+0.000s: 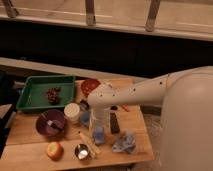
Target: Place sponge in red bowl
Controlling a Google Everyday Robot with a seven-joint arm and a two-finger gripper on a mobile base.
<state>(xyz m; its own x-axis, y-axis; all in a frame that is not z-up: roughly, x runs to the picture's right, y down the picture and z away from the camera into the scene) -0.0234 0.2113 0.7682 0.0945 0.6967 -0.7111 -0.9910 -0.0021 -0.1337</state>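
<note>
The table [30, 131] is showing matt pale wood, the green tray [31, 90] is looking like smooth plastic, the little cup [81, 150] is glinting like polished metal, the blue sponge [98, 135] is looking dull and soft, and the gripper [98, 124], hanging directly over that sponge, is sharing the arm's [145, 92] smooth white plastic shell.
</note>
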